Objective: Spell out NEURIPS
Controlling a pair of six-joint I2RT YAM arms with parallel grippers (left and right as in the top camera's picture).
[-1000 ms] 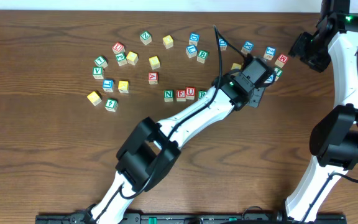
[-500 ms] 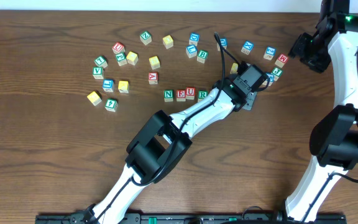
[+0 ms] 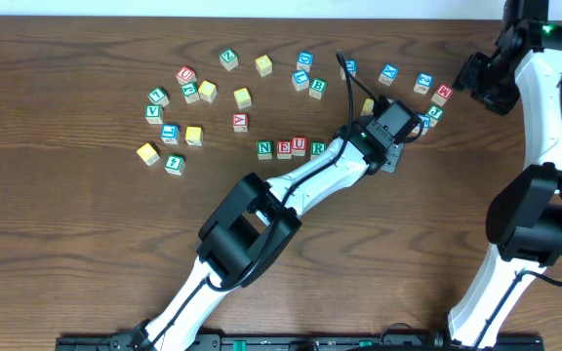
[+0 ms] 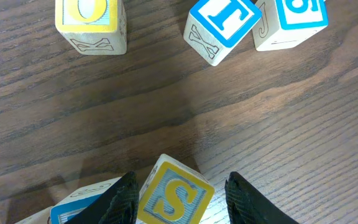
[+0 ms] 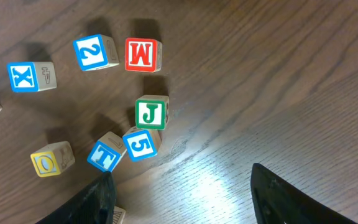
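- Dark wood worktop [image 3: 66, 253] carries scattered letter cubes [image 3: 208, 91].
- At the bottom of its wrist view, the left tool [image 4: 180, 182] straddles the yellow S cube [image 4: 174, 199]. Its jaws are parted, with a sliver of gap on the frame-right side.
- Overhead, N [image 3: 264, 149], E [image 3: 283, 148], U [image 3: 300, 145] and R [image 3: 317, 148] sit side by side in a row at centre.
- The right tool [image 5: 180, 177] is spread wide, holding nothing, above and to the right of the J cube [image 5: 151, 113].

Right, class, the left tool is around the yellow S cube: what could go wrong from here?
1. The S cube sits skewed between the fingers of the left tool, with a blue cube beside it; closing might twist it or drag that neighbour.
2. The left arm lies close by the R cube ending the row; swinging back could knock it.
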